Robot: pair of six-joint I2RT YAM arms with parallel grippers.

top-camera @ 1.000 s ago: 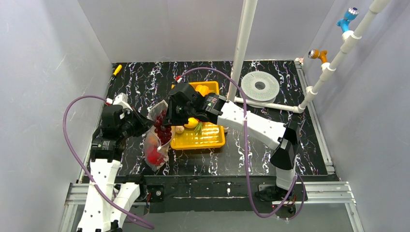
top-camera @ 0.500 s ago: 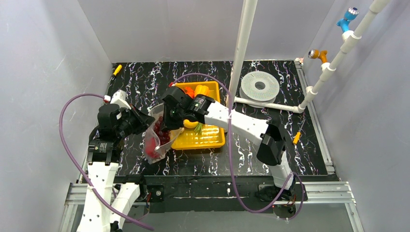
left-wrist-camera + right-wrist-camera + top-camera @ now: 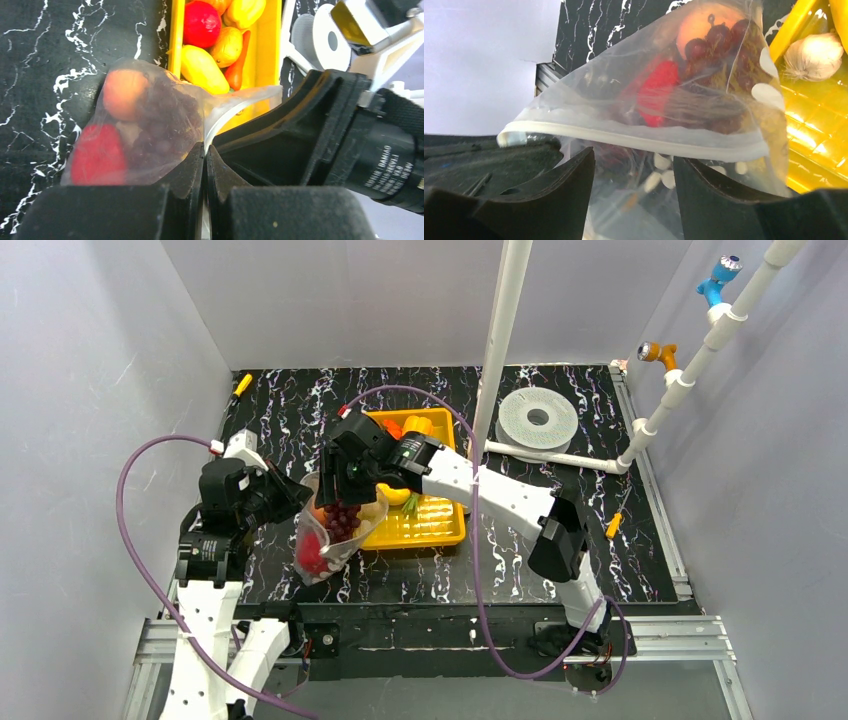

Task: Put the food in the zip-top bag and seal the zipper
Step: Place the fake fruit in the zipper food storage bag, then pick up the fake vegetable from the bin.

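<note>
Black marbled table (image 3: pixel 420 585) shows open room along its near edge. Left gripper (image 3: pixel 205 156) is pressed together, pinching the zip-top bag (image 3: pixel 150 125) at its rim. Right gripper (image 3: pixel 634 161) hangs spread above the zipper (image 3: pixel 639 138), with purple grapes (image 3: pixel 340 518) inside the bag. Yellow tray (image 3: pixel 440 528) sits just beside the bag at two o'clock.

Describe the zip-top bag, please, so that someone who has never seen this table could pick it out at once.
Find the yellow tray in the middle of the black marbled table; just off its left edge the left gripper pinches the rim of the zip-top bag. It is the only see-through thing, crinkly, with red food and purple grapes showing through.
</note>
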